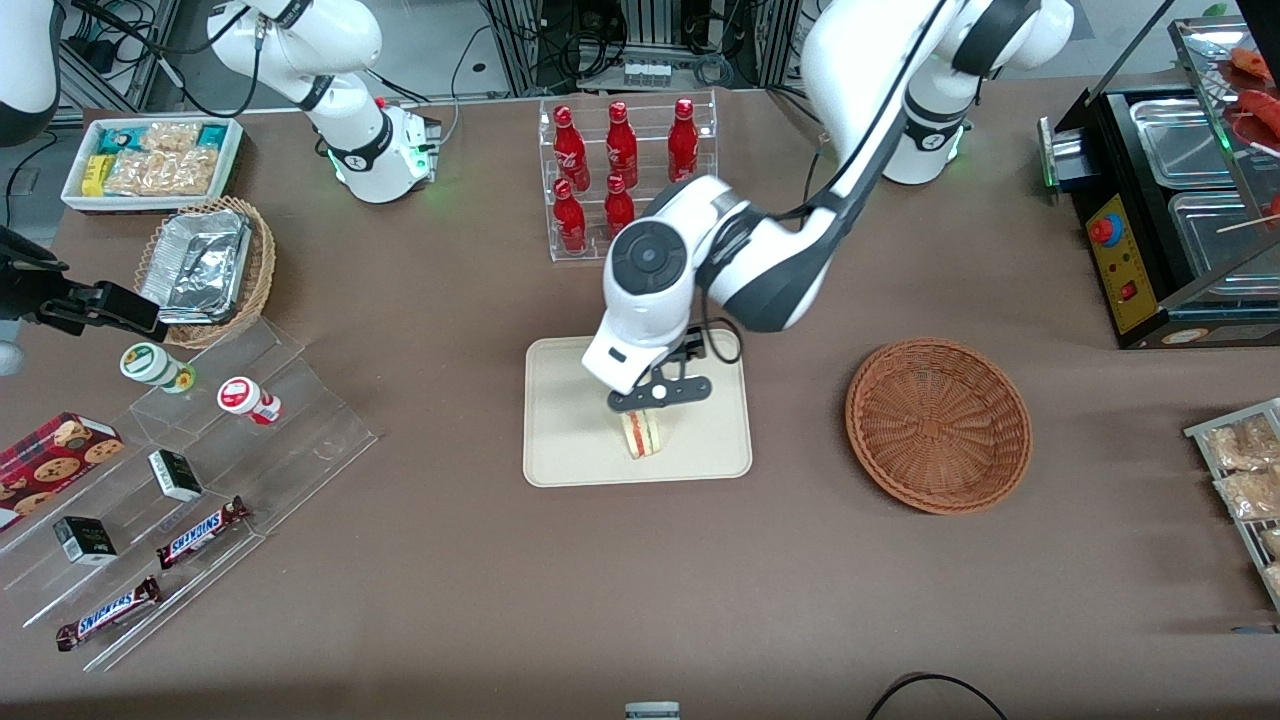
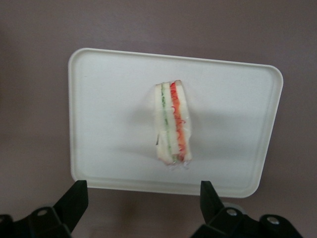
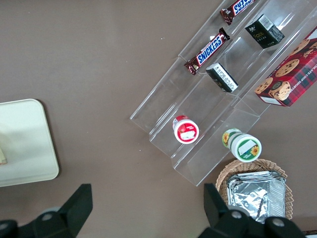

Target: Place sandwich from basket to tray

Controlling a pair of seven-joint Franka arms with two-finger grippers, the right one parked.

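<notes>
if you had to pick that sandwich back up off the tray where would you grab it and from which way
Probably from straight above, with the fingers across its two bread faces. The sandwich stands on edge on the tray, filling stripes facing up, so it is narrow across the layers. The open gripper already hovers above it with its fingers either side of that width.

We see a pale sandwich [image 2: 172, 123] striped red and green, on a cream tray [image 2: 233, 104]. The basket [image 1: 938, 426] is reddish-brown weave, the worktop [image 1: 500, 600] brown. The black tool [image 1: 655, 396] hangs over the tray, open.
</notes>
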